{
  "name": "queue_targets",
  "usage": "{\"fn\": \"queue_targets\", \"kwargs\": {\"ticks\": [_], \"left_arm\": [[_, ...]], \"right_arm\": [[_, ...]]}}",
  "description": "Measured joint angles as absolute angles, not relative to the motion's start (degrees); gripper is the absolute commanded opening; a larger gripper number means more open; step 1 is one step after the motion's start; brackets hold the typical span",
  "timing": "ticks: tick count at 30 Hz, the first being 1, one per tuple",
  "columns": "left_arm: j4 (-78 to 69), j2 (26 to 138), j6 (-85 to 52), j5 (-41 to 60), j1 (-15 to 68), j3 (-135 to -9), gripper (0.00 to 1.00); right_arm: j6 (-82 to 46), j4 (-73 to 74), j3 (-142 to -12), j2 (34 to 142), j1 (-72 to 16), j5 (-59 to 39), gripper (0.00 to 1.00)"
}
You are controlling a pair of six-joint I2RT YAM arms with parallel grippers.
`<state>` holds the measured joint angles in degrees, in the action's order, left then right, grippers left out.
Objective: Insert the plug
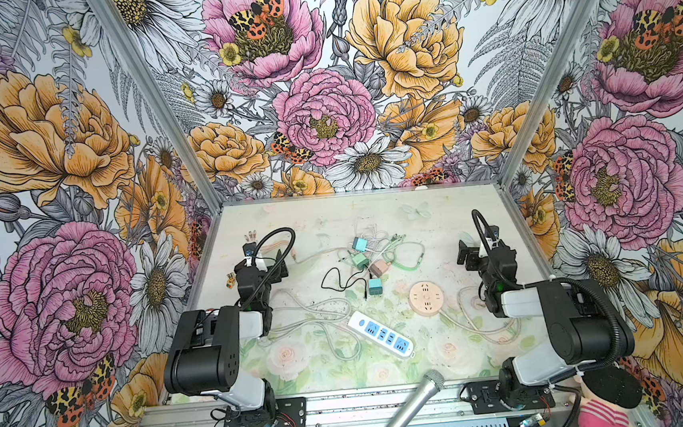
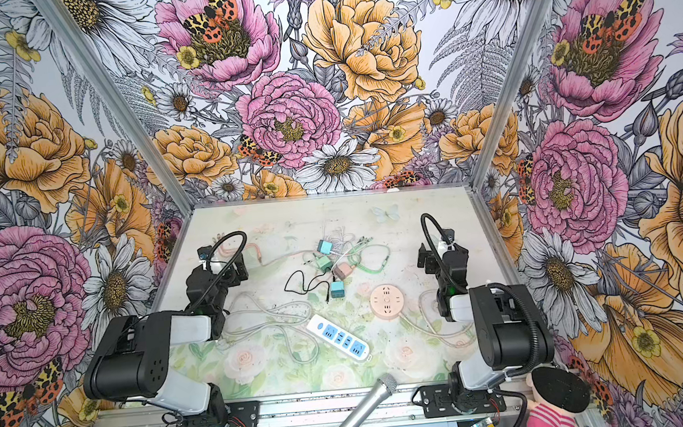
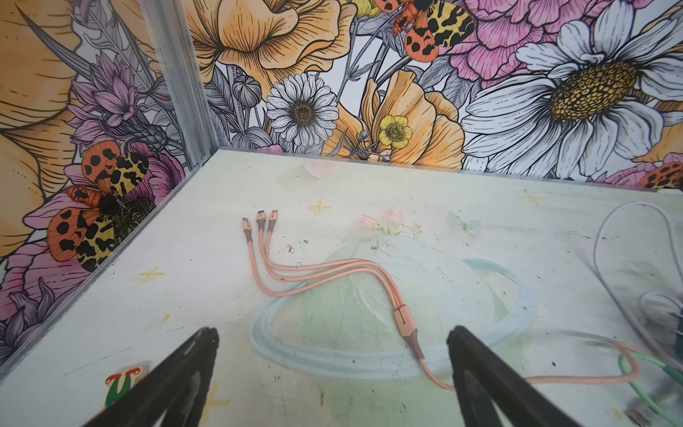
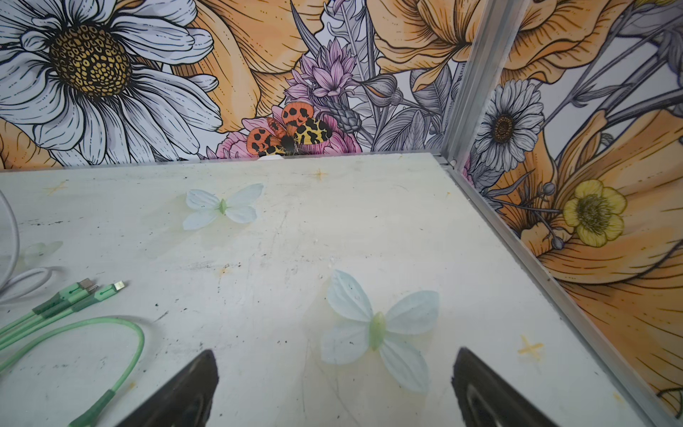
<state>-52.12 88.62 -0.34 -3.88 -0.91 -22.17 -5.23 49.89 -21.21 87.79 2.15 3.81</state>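
Left gripper (image 3: 332,332): jaws spread wide, empty, over table's (image 1: 323,212) far-left part, above pink cable (image 3: 404,323). Right gripper (image 4: 334,355): jaws wide apart, empty, near far-right corner. Teal plug (image 1: 375,287): loose mid-table, near white power strip (image 1: 380,334), not inserted. Round socket (image 1: 425,297) beside strip.

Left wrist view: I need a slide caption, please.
Open left gripper hovers above a pink three-headed charging cable on the table.

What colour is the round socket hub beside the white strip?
Pale peach-pink. The round socket hub shows best in a top view.
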Motion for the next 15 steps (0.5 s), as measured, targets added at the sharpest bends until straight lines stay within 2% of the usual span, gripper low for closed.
{"fn": "queue_targets", "kwargs": {"ticks": [15], "left_arm": [[-52.1,88.6,0.0,-3.8,-0.9,-22.2,0.99]], "right_arm": [[-5.2,49.5,-21.2,87.8,2.2,3.8,1.00]]}}
